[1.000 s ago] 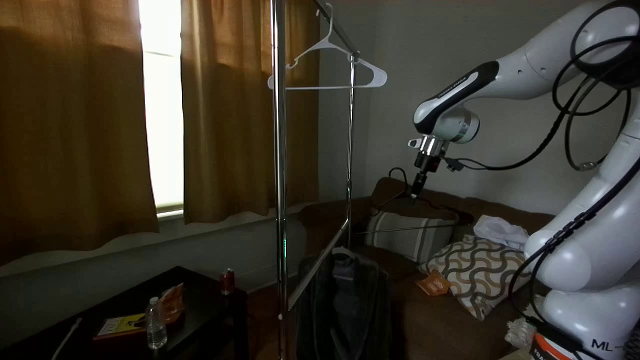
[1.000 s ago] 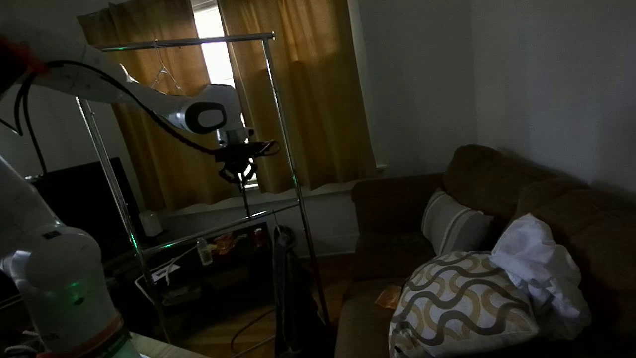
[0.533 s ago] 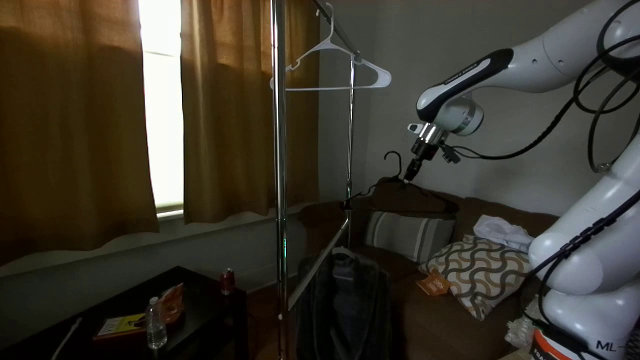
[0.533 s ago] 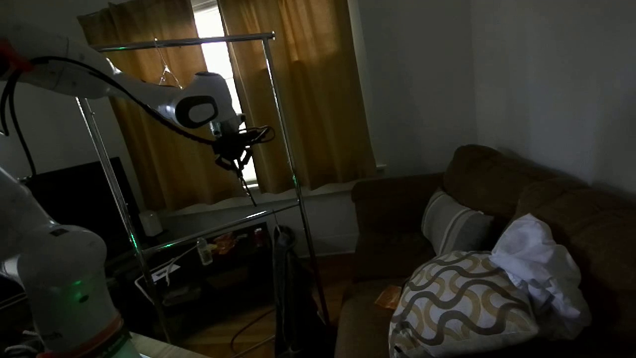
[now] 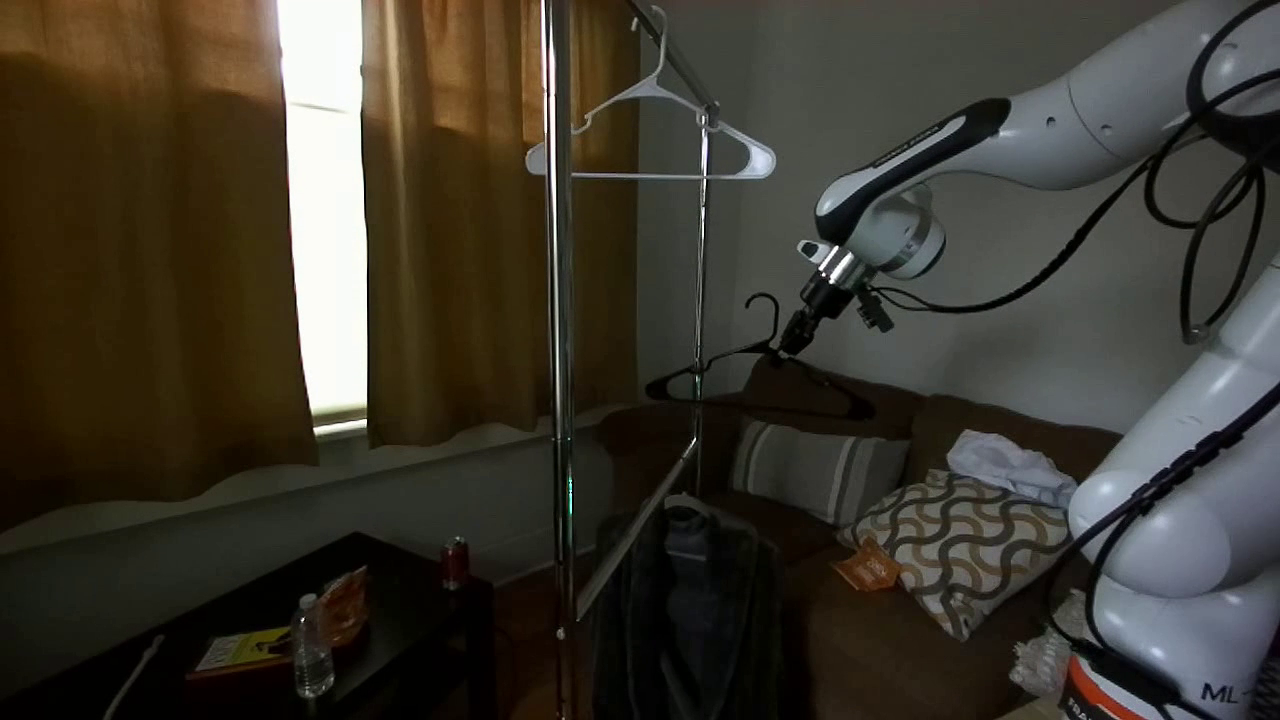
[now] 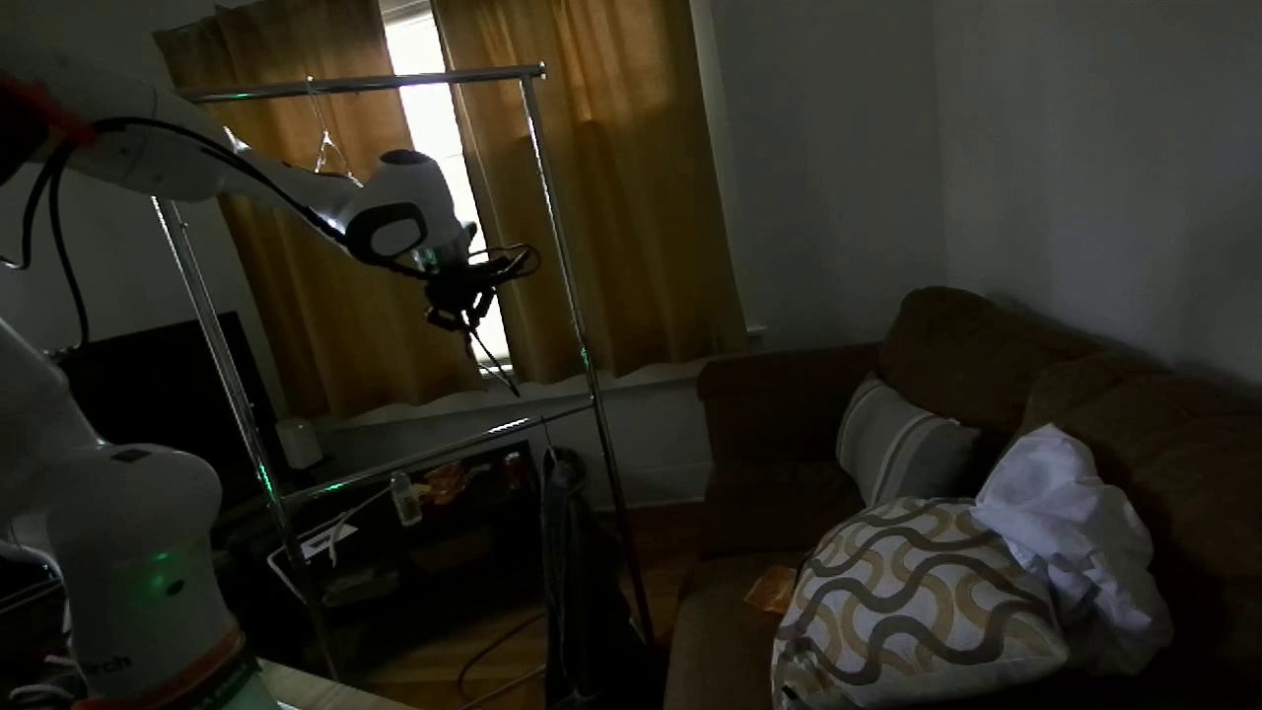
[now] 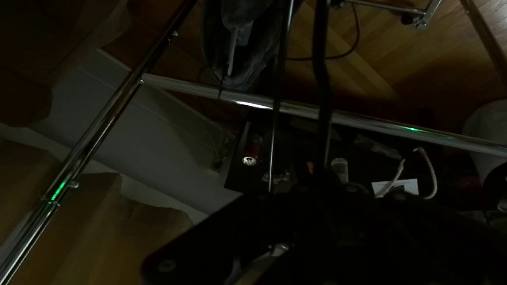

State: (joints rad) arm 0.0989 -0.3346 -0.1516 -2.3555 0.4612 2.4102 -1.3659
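My gripper (image 5: 785, 350) is shut on a black hanger (image 5: 768, 346), gripping it just below the hook. In an exterior view the hook points up, and the left end of the hanger overlaps the far post of the metal rack (image 5: 559, 350). Seen nearly edge-on in an exterior view, the black hanger (image 6: 496, 367) slants down to the right from the gripper (image 6: 470, 327), below the top rail. In the wrist view, dark hanger bars (image 7: 323, 79) run upward from the gripper; its fingertips are lost in shadow. A white hanger (image 5: 650, 88) hangs from the rack's top rail.
A dark garment (image 5: 690, 600) hangs on the rack's lower bar (image 6: 444, 456). Beyond stands a black table (image 5: 410, 590) with a bottle (image 5: 312, 650) and red can (image 5: 454, 563). A brown sofa (image 6: 789, 404) carries pillows (image 6: 917, 592) and white cloth (image 6: 1065, 523).
In an exterior view the arm has carried the black hanger left and upward. The wrist has tilted, so the hanger, once hanging straight down, now slants. The white hanger sways slightly.
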